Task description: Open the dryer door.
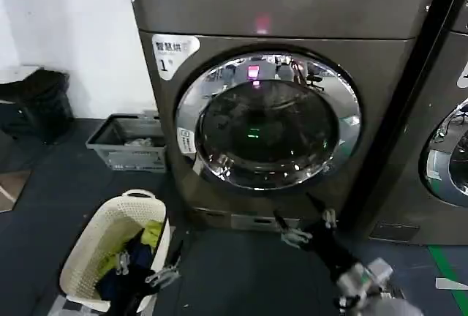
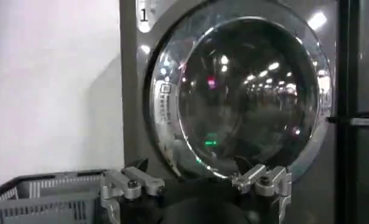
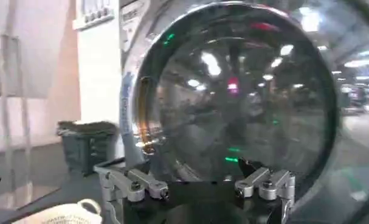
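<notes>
The dryer (image 1: pixel 292 9) is a big grey-brown machine with a white "1" label and a small pink light. Its round dryer door (image 1: pixel 267 122), chrome-rimmed with dark glass, sits flat against the front. My right gripper (image 1: pixel 296 212) hovers low in front of the machine, just below the door's bottom rim, open and holding nothing. In the right wrist view the dryer door (image 3: pixel 239 91) looms close beyond the open right gripper (image 3: pixel 184 167). My left gripper (image 1: pixel 146 268) hangs low at the left beside the basket, open; the left wrist view has the left gripper (image 2: pixel 190 165) facing the dryer door (image 2: pixel 251 85).
A white laundry basket (image 1: pixel 88 246) with clothes stands on the floor at front left. A grey crate (image 1: pixel 128 144) sits against the wall left of the dryer, a black bin (image 1: pixel 36 100) farther left. A neighbouring machine (image 1: pixel 446 155) adjoins on the right.
</notes>
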### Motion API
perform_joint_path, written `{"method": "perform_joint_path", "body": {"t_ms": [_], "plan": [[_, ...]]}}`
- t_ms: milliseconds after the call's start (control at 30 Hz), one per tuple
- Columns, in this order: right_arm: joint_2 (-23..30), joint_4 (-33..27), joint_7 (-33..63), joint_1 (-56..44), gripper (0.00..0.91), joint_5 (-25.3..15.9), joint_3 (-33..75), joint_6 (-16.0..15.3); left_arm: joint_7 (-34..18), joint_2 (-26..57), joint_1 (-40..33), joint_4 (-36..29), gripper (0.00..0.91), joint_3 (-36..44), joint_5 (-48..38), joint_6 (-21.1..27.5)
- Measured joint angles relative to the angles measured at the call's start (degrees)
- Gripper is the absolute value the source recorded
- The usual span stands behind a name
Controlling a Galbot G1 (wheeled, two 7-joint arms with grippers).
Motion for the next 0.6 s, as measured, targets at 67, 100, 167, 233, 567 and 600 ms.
{"method": "perform_joint_path", "body": {"t_ms": [67,100,167,233,567,600], "plan": [[-0.3,-0.6,-1.0,0.7,0.907,-1.5,-0.7,0.6,0.4,-0.1,0.2,-0.2,0.907,-0.2,0.0,0.2],[-0.6,-0.8,-1.7,1.2,0.907,-1.5,-1.1,0.7,0.7,-0.1,0.2,-0.4,0.907,-0.3,0.0,0.4],[-1.0,-1.3,-2.3,1.9,0.907,-1.6,-1.6,1.0,1.0,-0.2,0.3,-0.7,0.907,-0.4,0.0,0.6],[-1.9,-2.3,-2.5,3.0,0.907,-1.8,-2.6,1.2,1.0,-0.3,0.4,-0.8,0.907,-0.4,0.1,0.6],[-3.4,-7.5,-3.4,10.0,0.907,-1.8,-7.8,0.7,0.7,-1.0,1.3,-0.5,0.907,-0.1,1.9,0.2],[-3.4,-8.0,-3.4,10.8,0.907,-1.8,-8.4,0.7,0.7,-1.2,1.3,-0.5,0.907,-0.1,2.0,0.2]]}}
